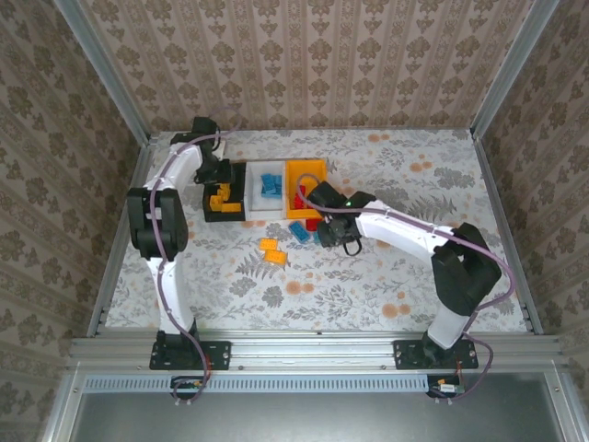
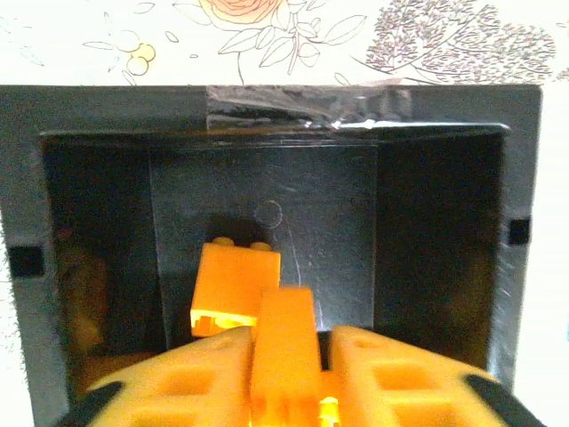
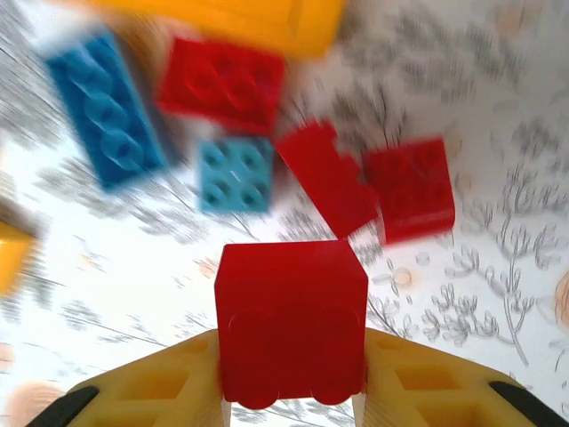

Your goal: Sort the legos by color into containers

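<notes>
The black plastic bin (image 2: pixel 442 253) looks glossy, the red brick (image 3: pixel 292 325) smooth

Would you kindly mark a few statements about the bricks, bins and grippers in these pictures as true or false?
1. The left gripper holds an orange brick over the black bin. True.
2. The right gripper is empty. False: it is shut on a red brick.
3. The white bin contains blue bricks. True.
4. No bricks lie on the table. False: two orange bricks, among others, lie loose there.
</notes>
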You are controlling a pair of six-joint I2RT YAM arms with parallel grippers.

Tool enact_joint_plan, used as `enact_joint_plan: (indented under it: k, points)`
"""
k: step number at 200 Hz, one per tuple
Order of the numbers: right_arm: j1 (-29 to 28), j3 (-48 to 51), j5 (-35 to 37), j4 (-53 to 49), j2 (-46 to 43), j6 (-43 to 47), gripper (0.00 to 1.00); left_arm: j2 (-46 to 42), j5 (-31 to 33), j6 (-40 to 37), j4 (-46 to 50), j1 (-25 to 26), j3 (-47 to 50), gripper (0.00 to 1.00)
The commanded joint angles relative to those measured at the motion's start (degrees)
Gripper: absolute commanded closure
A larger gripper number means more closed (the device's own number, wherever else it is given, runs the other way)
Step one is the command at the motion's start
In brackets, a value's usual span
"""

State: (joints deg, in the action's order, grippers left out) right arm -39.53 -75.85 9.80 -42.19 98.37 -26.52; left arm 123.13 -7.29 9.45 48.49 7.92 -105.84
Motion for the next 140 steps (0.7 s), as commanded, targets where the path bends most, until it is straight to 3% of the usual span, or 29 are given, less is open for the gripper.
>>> enact_joint_plan:
  k: [1, 26, 59, 86, 110, 140]
  points:
    - [2.3, -8.7, -1.2, -1.0, 2.4, 2.4, 0.63, -0.7, -0.2, -0.3, 3.1, -0.6, -0.9, 0.58]
    - [4.9, -18.1, -1.7, -2.1, 9.6, 4.8, 0.63, -5.7, 0.2, 0.2, 2.6, -0.7, 3.0, 0.38]
    - [8.0, -28.7, -2.4, -2.9, 19.5, 6.1, 0.63, -16.6, 0.4, 1.4, 1.7, 0.1, 11.7, 0.33]
    - [9.7, -33.8, -4.2, -2.8, 24.7, 6.2, 0.57, -25.7, 1.8, 2.3, 0.5, 5.0, 20.9, 0.29]
    - [9.7, -34.4, -4.9, -3.0, 24.4, 6.8, 0.40, -31.1, 3.5, 3.9, 0.5, 10.5, 27.7, 0.23]
    - [9.4, -24.7, -5.1, -0.2, 15.8, 5.7, 0.32, -35.1, 3.4, 8.3, -2.0, 17.5, 35.3, 0.20]
